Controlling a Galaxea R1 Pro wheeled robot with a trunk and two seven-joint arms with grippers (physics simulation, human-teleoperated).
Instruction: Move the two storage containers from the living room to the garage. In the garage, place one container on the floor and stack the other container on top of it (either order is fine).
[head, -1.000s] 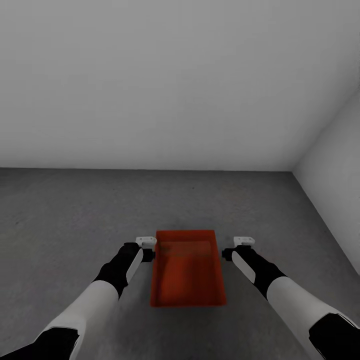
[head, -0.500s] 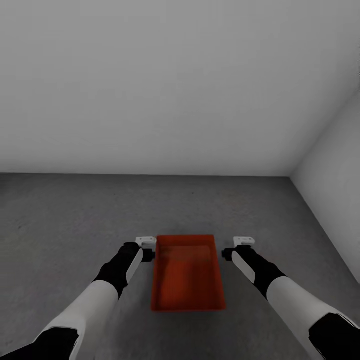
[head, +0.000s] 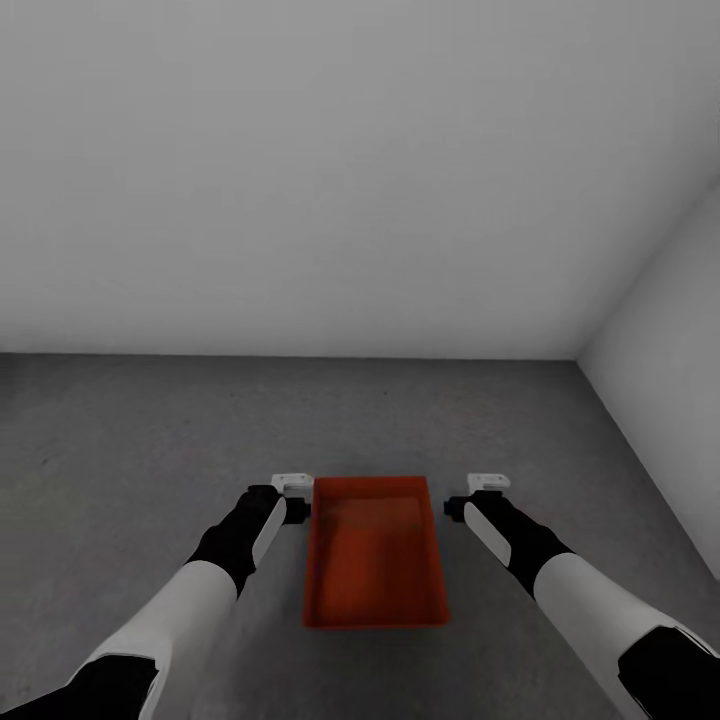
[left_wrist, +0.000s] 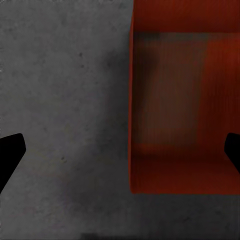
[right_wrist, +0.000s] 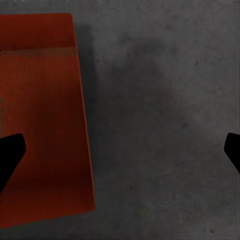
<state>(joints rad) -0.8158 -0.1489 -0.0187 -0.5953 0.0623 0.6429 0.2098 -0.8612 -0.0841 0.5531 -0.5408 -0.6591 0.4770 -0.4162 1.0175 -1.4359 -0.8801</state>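
A red-orange storage container (head: 374, 552) sits on the dark grey floor (head: 120, 450) of the garage, near the corner where two white walls (head: 350, 170) meet. It lies between the two arms. The left gripper (head: 293, 485) is just beside its far left corner, and the right gripper (head: 488, 484) is a little way off its right side.

Over the last second the box looks lower and a bit smaller in the head view. The wall line slides down a little too, so the camera is moving some as well. My guess is that the box has just been let go and now rests on the floor.

In the wrist views both grippers are wide open, with their dark fingers (left_wrist: 10, 152) far apart and nothing between them. The box shows flat on the concrete below.

I see one box here. So one part looks done: a box is on the floor. The other box is not stacked on top of it.
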